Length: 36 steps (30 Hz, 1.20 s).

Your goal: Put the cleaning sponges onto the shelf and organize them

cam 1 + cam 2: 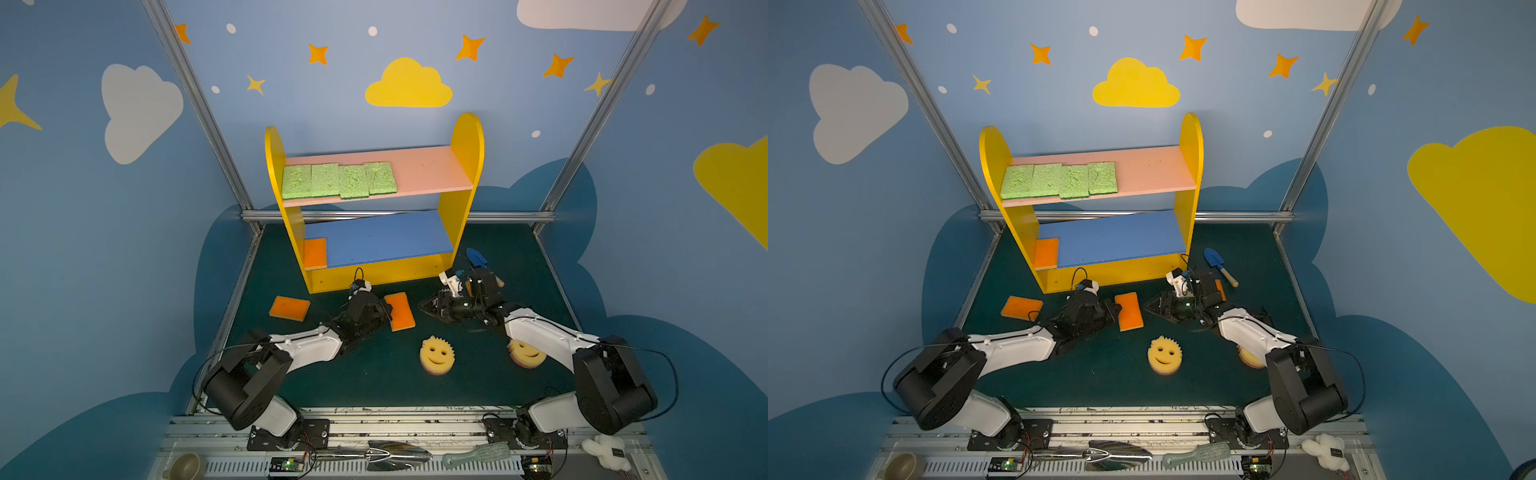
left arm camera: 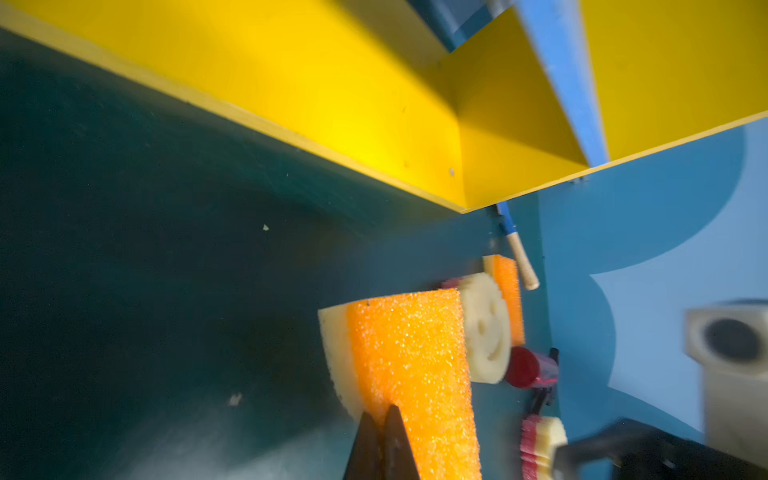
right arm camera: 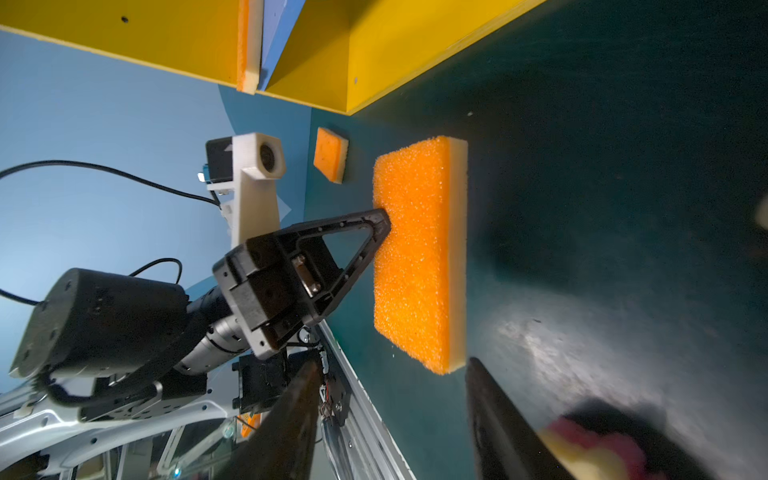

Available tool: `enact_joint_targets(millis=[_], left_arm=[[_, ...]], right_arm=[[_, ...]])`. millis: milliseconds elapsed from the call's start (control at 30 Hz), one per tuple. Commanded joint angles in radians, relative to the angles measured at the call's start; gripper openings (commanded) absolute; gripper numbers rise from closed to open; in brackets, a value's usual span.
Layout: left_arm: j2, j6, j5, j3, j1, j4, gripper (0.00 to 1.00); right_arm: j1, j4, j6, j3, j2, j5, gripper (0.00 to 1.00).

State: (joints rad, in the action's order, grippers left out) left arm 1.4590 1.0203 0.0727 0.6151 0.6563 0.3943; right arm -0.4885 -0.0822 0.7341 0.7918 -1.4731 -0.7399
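Though flat, sponge [image 1: 400, 311] lengthwise toward shelf [image 1: 374, 275]

The green tabletop [image 1: 374, 386] carries the shelf [image 1: 467, 141], a left orange sponge [image 1: 289, 308], a middle orange sponge [image 1: 401, 312], a smiley sponge [image 1: 436, 355] and a blue shovel [image 1: 476, 257]. The pink upper board [image 1: 424, 170] carries four green sponges [image 1: 338, 181]; the blue lower board [image 1: 382, 237], one shelved orange sponge [image 1: 315, 253].

Blue board [image 1: 386, 239] mostly free (sponge [image 1: 315, 253] at left)

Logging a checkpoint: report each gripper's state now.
Left gripper: closed, pinching the orange sponge at its edge.
Right gripper: open, holding nothing.
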Motion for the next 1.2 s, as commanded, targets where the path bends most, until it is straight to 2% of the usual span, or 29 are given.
enact_joint_targets(millis=[0, 267, 367, 533, 733, 800, 1033, 1100, 1133, 1167], left_arm=[[-0.066, -0.024, -0.016, -0.018, -0.025, -0.040, 0.03], [-0.173, -0.015, -0.026, -0.048, -0.067, -0.086, 0.03], [-0.184, -0.013, -0.041, -0.048, -0.078, -0.094, 0.03], [-0.191, -0.008, -0.045, -0.048, -0.083, -0.086, 0.03], [-0.181, -0.001, -0.051, -0.052, -0.086, -0.072, 0.03], [-0.183, 0.003, -0.051, -0.055, -0.086, -0.068, 0.03], [-0.193, 0.003, -0.050, -0.054, -0.087, -0.081, 0.03], [-0.196, 0.004, -0.050, -0.055, -0.087, -0.081, 0.03], [-0.199, 0.004, -0.050, -0.056, -0.087, -0.081, 0.06], [-0.202, 0.003, -0.049, -0.059, -0.087, -0.083, 0.20]], right_arm=[[-0.037, -0.012, -0.014, 0.048, -0.038, -0.042, 0.56], [-0.073, -0.085, 0.031, 0.071, -0.115, -0.088, 0.55], [-0.084, -0.099, 0.037, 0.086, -0.132, -0.103, 0.52], [-0.094, -0.130, 0.064, 0.099, -0.159, -0.127, 0.40], [-0.102, -0.173, 0.090, 0.103, -0.174, -0.151, 0.39], [-0.104, -0.181, 0.095, 0.101, -0.179, -0.151, 0.33], [-0.110, -0.205, 0.115, 0.095, -0.184, -0.156, 0.02], [-0.111, -0.200, 0.114, 0.098, -0.184, -0.157, 0.00], [-0.112, -0.198, 0.116, 0.098, -0.182, -0.156, 0.00], [-0.113, -0.196, 0.116, 0.099, -0.179, -0.155, 0.00]])
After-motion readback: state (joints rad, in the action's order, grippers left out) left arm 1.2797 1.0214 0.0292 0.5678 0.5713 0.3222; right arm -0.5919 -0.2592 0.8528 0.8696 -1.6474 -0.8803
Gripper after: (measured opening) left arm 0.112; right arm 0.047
